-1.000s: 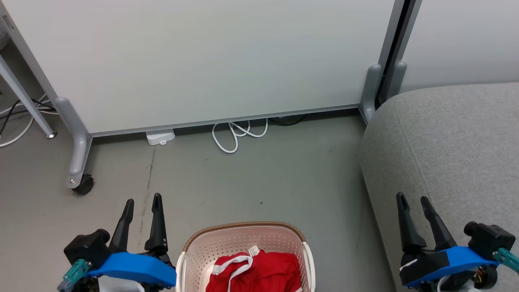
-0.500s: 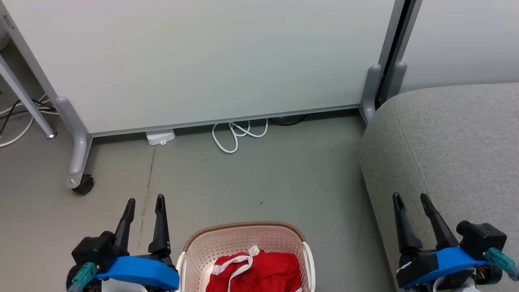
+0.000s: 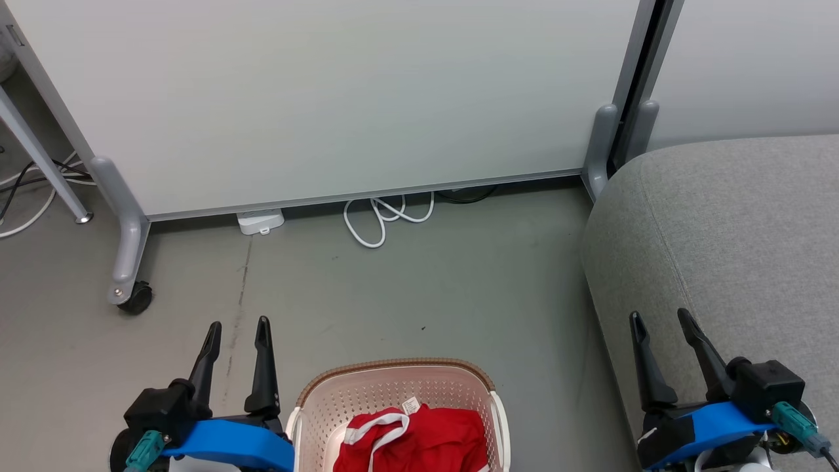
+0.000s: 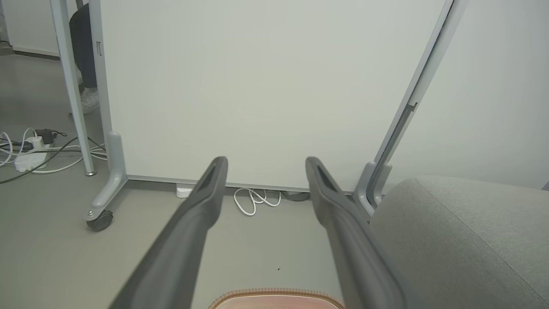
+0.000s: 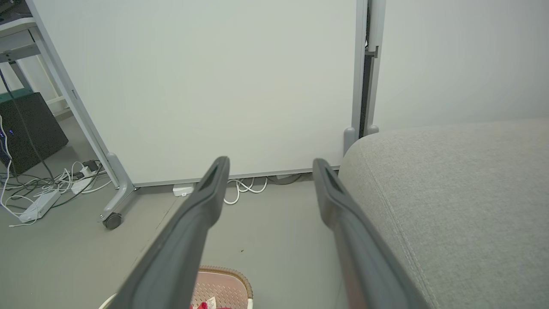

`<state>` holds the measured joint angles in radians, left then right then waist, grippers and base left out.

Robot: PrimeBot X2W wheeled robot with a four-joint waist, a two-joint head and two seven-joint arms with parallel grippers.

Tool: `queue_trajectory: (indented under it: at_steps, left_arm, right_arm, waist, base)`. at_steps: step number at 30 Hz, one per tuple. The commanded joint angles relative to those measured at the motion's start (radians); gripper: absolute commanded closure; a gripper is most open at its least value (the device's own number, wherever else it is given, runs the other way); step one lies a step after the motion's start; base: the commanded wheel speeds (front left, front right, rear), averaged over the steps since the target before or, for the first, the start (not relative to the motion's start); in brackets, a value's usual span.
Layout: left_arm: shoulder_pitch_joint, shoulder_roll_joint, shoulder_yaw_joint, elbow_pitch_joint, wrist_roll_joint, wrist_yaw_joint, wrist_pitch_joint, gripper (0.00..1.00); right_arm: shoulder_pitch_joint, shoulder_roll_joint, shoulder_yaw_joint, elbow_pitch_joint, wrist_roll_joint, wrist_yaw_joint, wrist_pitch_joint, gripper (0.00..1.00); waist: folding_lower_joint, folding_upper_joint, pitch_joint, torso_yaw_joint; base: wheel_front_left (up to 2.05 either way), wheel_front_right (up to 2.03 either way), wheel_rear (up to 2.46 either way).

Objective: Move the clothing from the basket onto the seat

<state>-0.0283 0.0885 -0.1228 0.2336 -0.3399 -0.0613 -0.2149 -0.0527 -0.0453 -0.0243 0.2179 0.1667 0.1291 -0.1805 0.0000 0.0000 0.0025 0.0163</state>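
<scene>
Bright red clothing [image 3: 419, 440] with white trim lies bunched in the cream perforated basket [image 3: 341, 387], which stands on the floor at the bottom middle of the head view; its brown rim [image 4: 274, 293] peeks in at the left wrist view's bottom edge. The light-grey seat [image 3: 741, 229] spreads along the right. My left gripper [image 3: 238, 324] is open just left of the basket, holding nothing. My right gripper [image 3: 659, 316] is open over the seat's front-left edge, also holding nothing. In the right wrist view the basket [image 5: 221, 285] shows between the fingers, with a scrap of red clothing [image 5: 200, 305].
A white partition panel [image 3: 328, 98] on castor feet [image 3: 134, 298] stands behind the bare grey floor [image 3: 419, 288]. White cable [image 3: 383, 219] and a power strip [image 3: 260, 221] lie at its base. More cables [image 5: 47, 189] sit at far left. A person's foot [image 4: 88, 99] shows behind the panel.
Both grippers have shifted slightly: the left one to the right toward the basket, the right one to the left. Both stayed open. Basket and clothing have not moved.
</scene>
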Motion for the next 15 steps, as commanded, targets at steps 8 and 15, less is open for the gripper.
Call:
queue_trajectory:
  at_steps: [8,15]
  left_arm:
    - [0.003,-0.009,0.007,-0.005,0.07,-0.01,-0.023,0.0]
    - [0.005,-0.013,0.006,-0.001,0.117,-0.016,-0.035,0.0]
  right_arm:
    - [0.001,-0.007,0.003,-0.009,-0.078,0.002,-0.021,0.0]
    - [0.004,-0.007,0.004,-0.012,-0.124,0.002,-0.034,0.0]
  waist:
    - [0.0,0.0,-0.001,0.001]
    - [0.0,0.0,-0.002,0.003]
  base:
    - [0.0,0.0,0.0]
    - [0.0,0.0,0.0]
